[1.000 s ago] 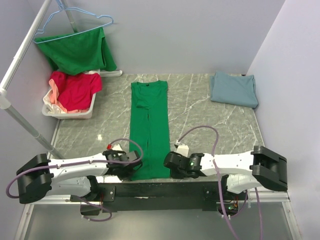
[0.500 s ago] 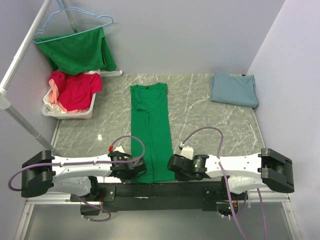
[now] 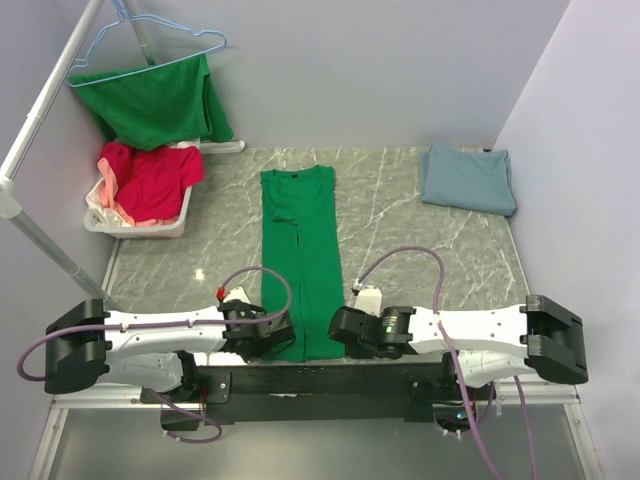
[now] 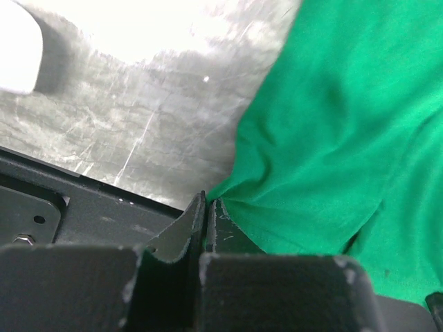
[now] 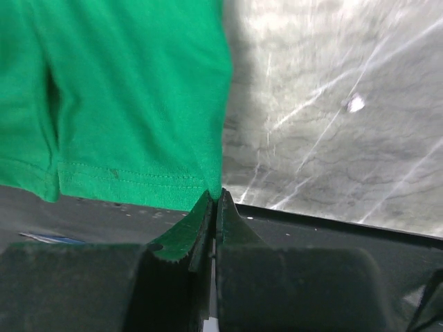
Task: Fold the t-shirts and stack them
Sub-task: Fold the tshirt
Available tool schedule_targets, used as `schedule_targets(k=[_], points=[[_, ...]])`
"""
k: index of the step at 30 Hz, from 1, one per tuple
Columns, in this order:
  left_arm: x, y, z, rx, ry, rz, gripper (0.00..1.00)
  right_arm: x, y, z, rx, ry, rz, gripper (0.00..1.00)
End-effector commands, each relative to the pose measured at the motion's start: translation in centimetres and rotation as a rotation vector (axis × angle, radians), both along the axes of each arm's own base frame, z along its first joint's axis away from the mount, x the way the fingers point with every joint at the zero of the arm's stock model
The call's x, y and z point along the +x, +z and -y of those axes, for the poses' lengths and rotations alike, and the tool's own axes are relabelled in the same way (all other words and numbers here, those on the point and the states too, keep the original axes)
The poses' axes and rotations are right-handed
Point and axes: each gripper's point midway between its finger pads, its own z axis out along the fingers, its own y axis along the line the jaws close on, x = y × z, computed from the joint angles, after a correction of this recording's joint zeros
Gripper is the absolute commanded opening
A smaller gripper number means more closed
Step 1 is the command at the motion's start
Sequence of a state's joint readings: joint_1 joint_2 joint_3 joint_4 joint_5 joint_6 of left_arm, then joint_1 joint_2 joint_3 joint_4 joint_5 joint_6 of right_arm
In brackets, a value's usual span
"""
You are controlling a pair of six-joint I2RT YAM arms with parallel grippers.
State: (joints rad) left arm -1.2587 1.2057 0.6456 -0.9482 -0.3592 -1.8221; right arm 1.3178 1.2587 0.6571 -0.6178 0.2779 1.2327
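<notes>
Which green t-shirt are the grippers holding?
The green t-shirt lying lengthwise on the table: left gripper and right gripper pinch its near hem corners. The other green t-shirt hangs from the blue hanger at back left, untouched.

Soft matt green cloth t-shirt [image 3: 300, 270] on a glossy, marble-veined table [image 3: 400, 220].

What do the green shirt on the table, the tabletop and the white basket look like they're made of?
The green shirt looks like soft matte knit, probably cotton: it wrinkles and has a stitched hem. The tabletop is grey with white veins and a slight sheen: stone or marble-look laminate, can't tell. The basket looks like smooth white plastic.
</notes>
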Motion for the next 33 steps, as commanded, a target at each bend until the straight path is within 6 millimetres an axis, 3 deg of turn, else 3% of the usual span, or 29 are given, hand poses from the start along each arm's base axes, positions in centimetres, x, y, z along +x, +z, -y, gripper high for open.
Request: schedule_targets(k=[1,6,17,20,25,28,33], points=[[2.1,2.9,0.1,0.01,0.039,0.114,0.01,2.7,3.6,0.0,-0.001,-0.015,0.155,0.0],[5.3,5.4,0.4,0.078,0.077,0.241,0.01,6.1,6.3,-0.8,-0.012,-0.035,0.259,0.0],[13.8,8.5,-0.6,0.22,0.17,0.381,0.01,13.6,7.9,0.1,-0.007,-0.103,0.363,0.0],[16.7,8.6,-0.6,0.224,0.178,0.405,0.01,15.9,8.0,0.3,-0.01,-0.111,0.389,0.0],[21.3,8.0,-0.4,0.266,0.152,0.405,0.01,19.7,8.8,-1.0,0.002,-0.088,0.437,0.0],[23.9,7.5,0.0,0.272,0.152,0.398,0.01,22.0,8.0,-1.7,-0.029,-0.081,0.43,0.0],[27.0,6.5,-0.5,0.293,0.16,0.377,0.01,24.8,7.7,-2.6,-0.039,-0.078,0.425,0.0]])
